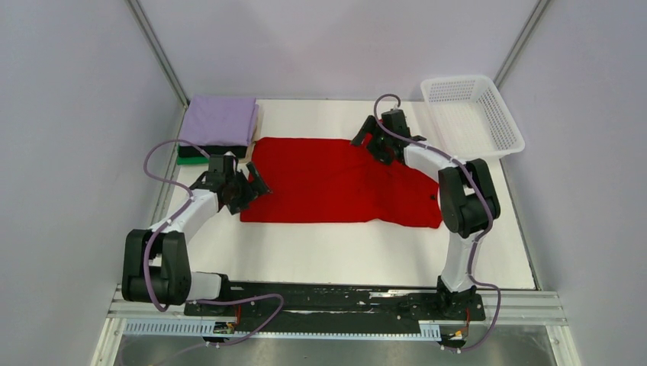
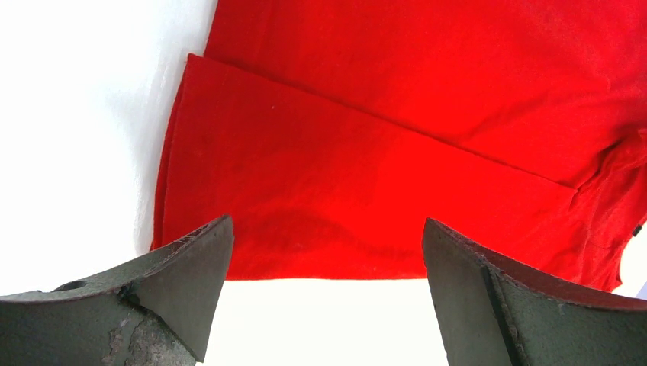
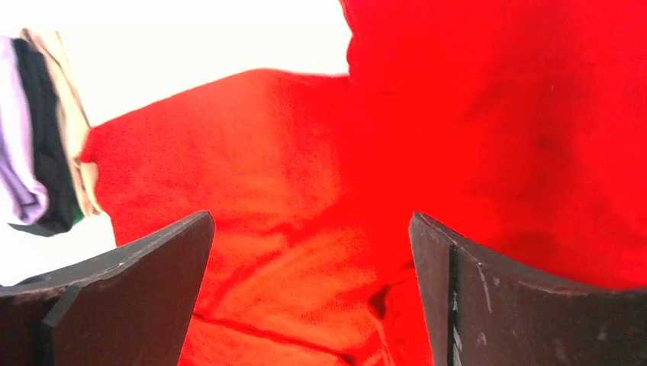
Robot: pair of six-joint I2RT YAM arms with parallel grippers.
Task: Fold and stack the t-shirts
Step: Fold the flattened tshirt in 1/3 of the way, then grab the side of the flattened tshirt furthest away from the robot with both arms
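Lying flat across the middle of the white table [image 1: 343, 255], the red t-shirt [image 1: 328, 187] runs left to right. Its left part is smooth and its right end is rumpled. The left wrist view shows one layer folded over another, with a straight diagonal edge crossing the cloth.

The left gripper [image 1: 258, 185] hangs at the shirt's left edge with its jaws spread wide and nothing between them. Only red cloth and bare table show through the gap. The right gripper [image 1: 372, 146] sits low over the shirt's far edge, right of centre. It is spread just as wide and pinches nothing, though cloth fills the view beneath it.

A stack of folded t-shirts stands at the far left corner, just beside the red shirt's far left corner. The lavender t-shirt [image 1: 221, 120] is on top, the black t-shirt [image 1: 221, 151] is under it, then the green t-shirt [image 1: 194, 160], and a beige t-shirt is at the bottom. Whether the stack touches the red cloth is not clear. The left gripper is just in front of this stack.

A white mesh basket [image 1: 500, 114] sits at the far right corner, apart from the shirt. The right arm's elbow [image 1: 465, 198] hangs over the shirt's right end and hides part of it from above.
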